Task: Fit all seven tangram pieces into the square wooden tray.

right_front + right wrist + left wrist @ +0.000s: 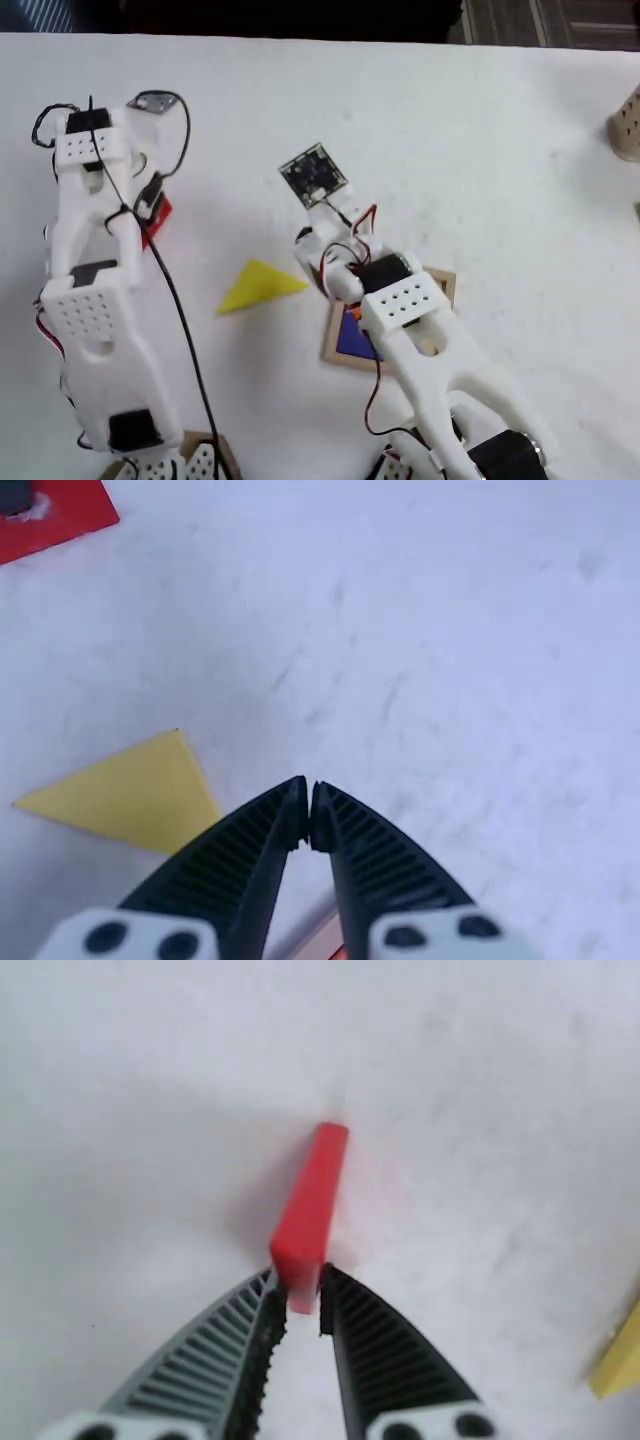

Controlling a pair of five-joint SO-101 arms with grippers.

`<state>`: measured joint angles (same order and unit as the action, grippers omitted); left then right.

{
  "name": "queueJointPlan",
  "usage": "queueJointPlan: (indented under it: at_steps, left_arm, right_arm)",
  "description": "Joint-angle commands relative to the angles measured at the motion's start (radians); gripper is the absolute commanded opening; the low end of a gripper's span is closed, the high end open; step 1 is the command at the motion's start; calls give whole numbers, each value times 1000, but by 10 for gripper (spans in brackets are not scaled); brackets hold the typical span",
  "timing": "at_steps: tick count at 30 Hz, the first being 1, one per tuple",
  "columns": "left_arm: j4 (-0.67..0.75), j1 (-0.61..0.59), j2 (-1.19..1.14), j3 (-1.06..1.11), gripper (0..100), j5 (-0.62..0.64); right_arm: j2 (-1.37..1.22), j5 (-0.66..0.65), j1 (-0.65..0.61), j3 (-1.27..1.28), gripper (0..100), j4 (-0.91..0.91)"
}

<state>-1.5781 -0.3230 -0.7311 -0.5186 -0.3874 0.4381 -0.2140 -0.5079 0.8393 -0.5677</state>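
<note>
The tray (329,342) lies right under the right arm, just behind the right claw (308,802). A blue piece (352,338) sits inside it, and a bit of orange (354,313) shows beside the blue. The arm hides the rest of the tray, so I cannot tell how many pieces are in.

Two pieces are out on the white worktop (480,120). The yellow triangle (130,792) lies flat, just beside the right claw, between the two arms. The red piece (312,1200) is in the left claw (300,1298). That claw pinches it by one thin edge. The piece stands up on its side with its far end down on the worktop. The yellow triangle is off to the side of this claw, near but not touching.

The right claw is closed tight with nothing in it. It hangs low over bare worktop.

So I think the job is only partly done. Red and yellow must go in for sure, and maybe more pieces that I cannot see.

The right arm covers the tray, so I think it is in the way of the red piece. The yellow triangle also lies between the red piece and the tray. A black wire (185,330) runs along the left arm, close to the red piece. A tan thing with holes (626,125) stands far off from both claws, at the worktop's edge.
</note>
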Motion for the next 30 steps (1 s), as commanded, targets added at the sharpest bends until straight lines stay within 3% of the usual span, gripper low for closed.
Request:
queueJointPlan:
  at_steps: [1, 6, 16, 20, 25, 30]
  left_arm:
    - [41, 12, 48, 35, 21, 49]
    - [31, 18, 173, 44, 21, 127]
    - [-35, 31, 338, 43, 21, 133]
    - [-78, 71, 395, 43, 21, 193]
    - [-126, 203, 478, 44, 21, 301]
    - [-153, 427, 542, 44, 21, 442]
  right_arm:
    - [15, -11, 13, -6, 18, 13]
    - [15, -11, 44, -11, 18, 15]
    - [15, -11, 56, -12, 18, 15]
    - [16, -5, 127, -34, 18, 10]
    - [16, -2, 283, -120, 18, -127]
    - [15, 74, 423, -130, 18, -234]
